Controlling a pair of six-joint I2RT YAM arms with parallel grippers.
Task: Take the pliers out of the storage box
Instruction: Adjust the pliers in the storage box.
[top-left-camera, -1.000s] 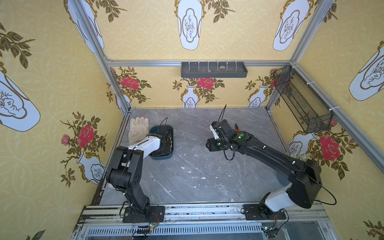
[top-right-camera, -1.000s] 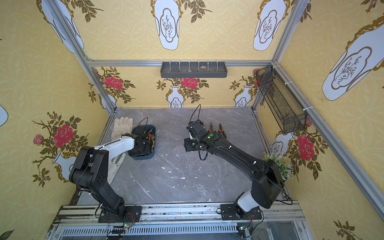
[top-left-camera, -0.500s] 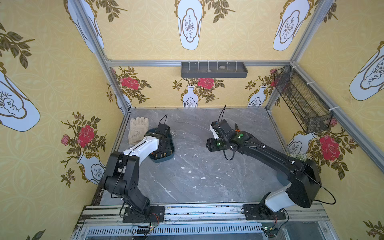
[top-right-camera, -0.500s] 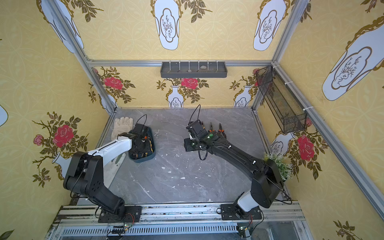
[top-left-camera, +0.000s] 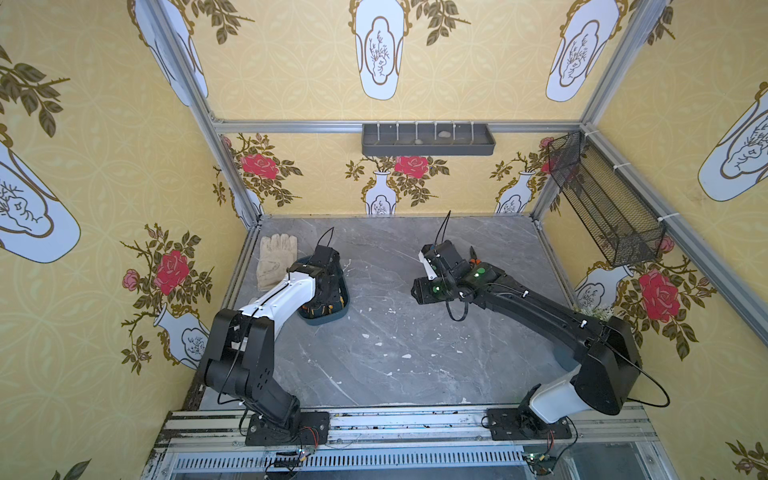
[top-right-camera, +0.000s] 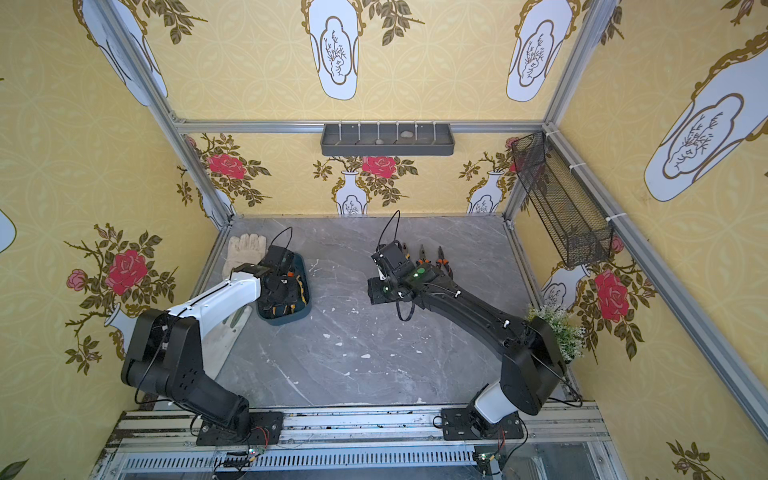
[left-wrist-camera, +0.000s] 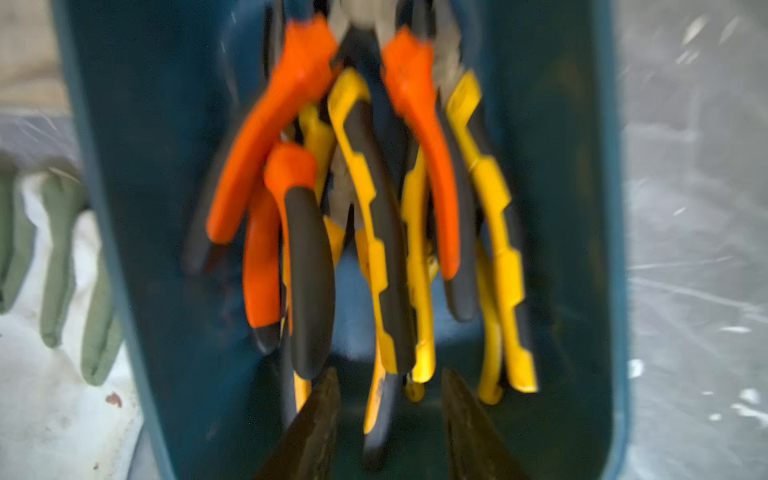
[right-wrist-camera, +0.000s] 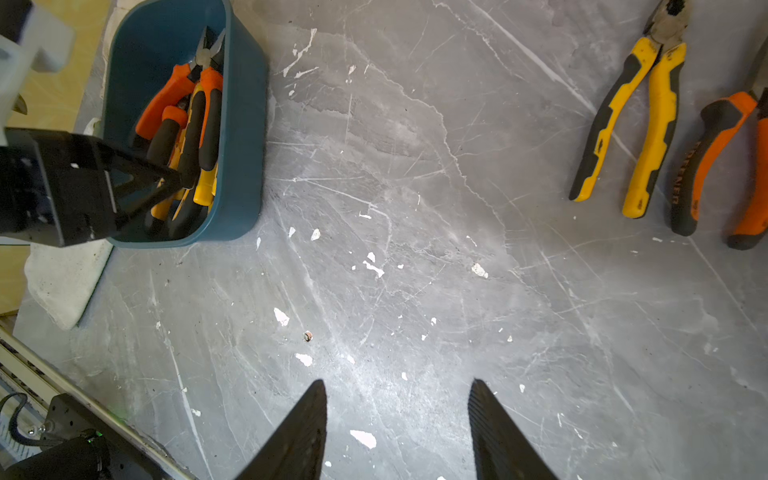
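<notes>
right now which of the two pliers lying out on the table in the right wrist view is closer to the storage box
The yellow-and-black pliers; the orange-and-black pair lies beyond them, farther from the teal storage box.

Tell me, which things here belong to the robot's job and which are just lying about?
Job: storage box, pliers inside it, pliers already taken out.
Lying about: glove, grey wall tray, wire basket, small plant.
</notes>
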